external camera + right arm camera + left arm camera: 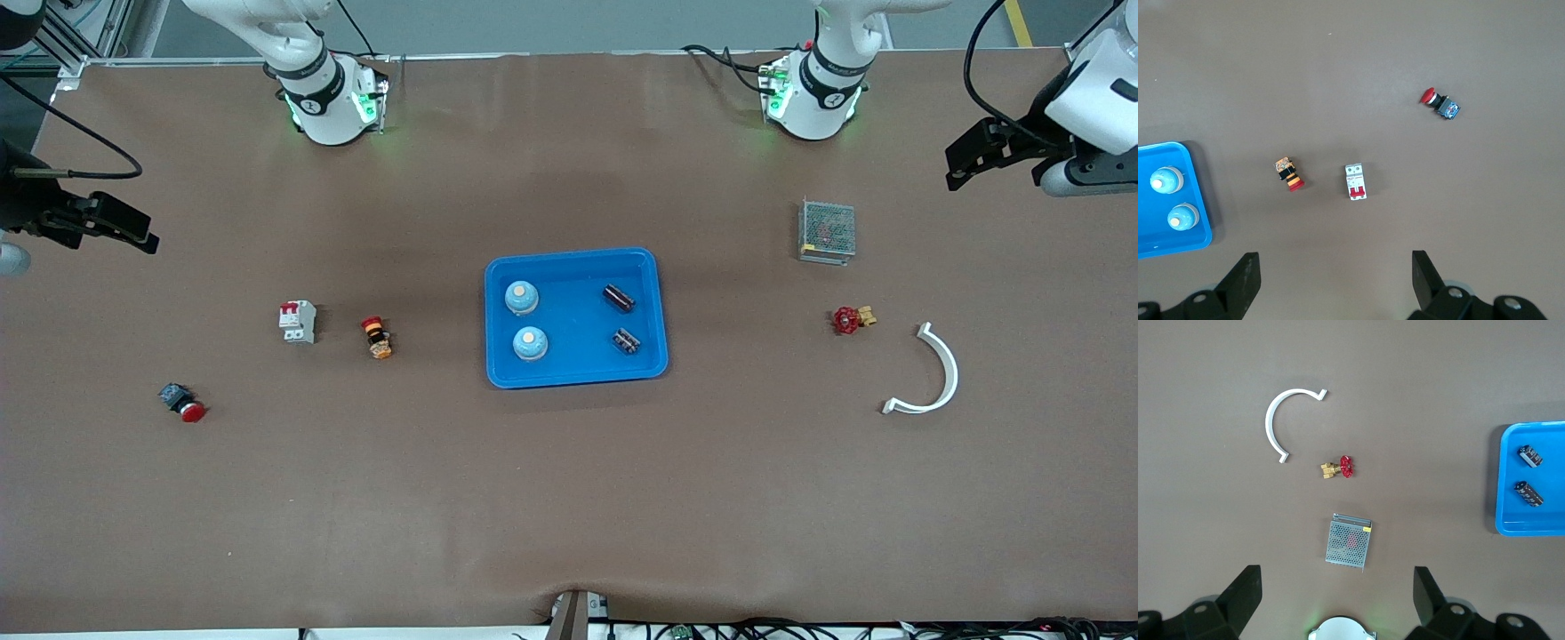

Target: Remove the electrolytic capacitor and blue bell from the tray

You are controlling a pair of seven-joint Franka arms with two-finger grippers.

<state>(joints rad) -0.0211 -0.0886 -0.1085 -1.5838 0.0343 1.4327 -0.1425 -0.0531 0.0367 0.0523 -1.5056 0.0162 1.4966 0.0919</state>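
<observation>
A blue tray [573, 262] sits mid-table. In it lie two light-blue bells [522, 297] [530, 343] toward the right arm's end and two dark capacitors [619, 298] [627, 340] toward the left arm's end. The capacitors [1531, 455] show in the left wrist view and the bells [1166, 180] in the right wrist view. My left gripper [1336, 593] is open and empty, high over the left arm's end of the table [965, 164]. My right gripper [1336, 273] is open and empty, high over the right arm's end [133, 233].
At the left arm's end lie a metal mesh box [827, 230], a red valve [852, 319] and a white curved piece [933, 373]. At the right arm's end lie a white circuit breaker [298, 322], an orange-black button switch [377, 338] and a red push button [182, 403].
</observation>
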